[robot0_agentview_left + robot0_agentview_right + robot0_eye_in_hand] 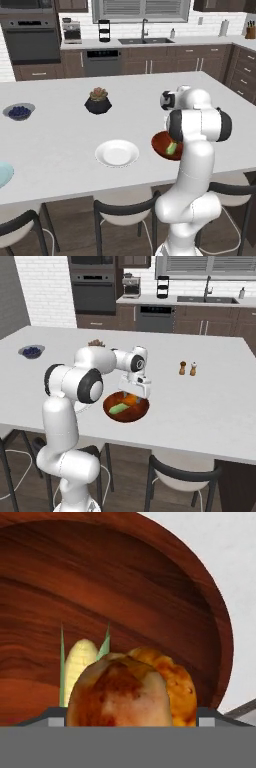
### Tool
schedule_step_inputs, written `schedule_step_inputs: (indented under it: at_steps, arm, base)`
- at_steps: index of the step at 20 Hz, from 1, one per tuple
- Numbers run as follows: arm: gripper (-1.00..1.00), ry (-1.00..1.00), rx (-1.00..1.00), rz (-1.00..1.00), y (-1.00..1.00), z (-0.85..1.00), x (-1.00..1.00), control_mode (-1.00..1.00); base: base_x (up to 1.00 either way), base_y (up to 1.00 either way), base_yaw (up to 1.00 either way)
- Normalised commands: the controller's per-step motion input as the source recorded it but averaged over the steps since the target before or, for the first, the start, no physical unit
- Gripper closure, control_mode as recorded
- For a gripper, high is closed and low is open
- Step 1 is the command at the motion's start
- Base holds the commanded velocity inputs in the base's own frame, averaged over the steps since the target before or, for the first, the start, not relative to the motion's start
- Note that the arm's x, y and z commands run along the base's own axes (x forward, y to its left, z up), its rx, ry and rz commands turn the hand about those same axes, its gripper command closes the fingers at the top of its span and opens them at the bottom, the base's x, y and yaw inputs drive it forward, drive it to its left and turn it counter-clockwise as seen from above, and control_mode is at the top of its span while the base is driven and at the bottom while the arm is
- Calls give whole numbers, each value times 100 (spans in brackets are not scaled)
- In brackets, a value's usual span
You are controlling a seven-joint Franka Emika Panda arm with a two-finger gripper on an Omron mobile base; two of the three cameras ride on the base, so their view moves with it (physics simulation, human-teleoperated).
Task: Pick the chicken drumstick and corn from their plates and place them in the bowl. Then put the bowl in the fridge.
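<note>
The reddish-brown bowl [160,144] [138,413] [125,587] sits near the counter's front edge. The corn [171,148] [119,408] [80,662] lies inside it. My gripper [134,393] [131,718] hangs low over the bowl, its fingers against both sides of the chicken drumstick [131,400] [125,692], fat end toward the hand camera, just beside the corn. The white plate [117,152] is bare, left of the bowl. The light blue plate [2,175] shows at the left edge. The fridge is out of view.
A small grey bowl of blueberries [19,111] [31,350] and a black plant pot [98,102] stand farther back on the island. Salt and pepper shakers [187,368] are right of the bowl. Stools [180,473] line the near counter edge.
</note>
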Motion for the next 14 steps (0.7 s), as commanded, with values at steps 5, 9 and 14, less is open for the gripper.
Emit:
schedule_step_inputs:
  at_steps: [5,9,14]
  arm:
    - [100,-12,0,0,7,-4,45,-100]
    - [-100,-1,0,0,0,-3,17,-100]
    - [-100,0,0,0,-4,0,4,-100]
  base:
    - [0,0,0]
    - [0,0,0]
    - [0,0,0]
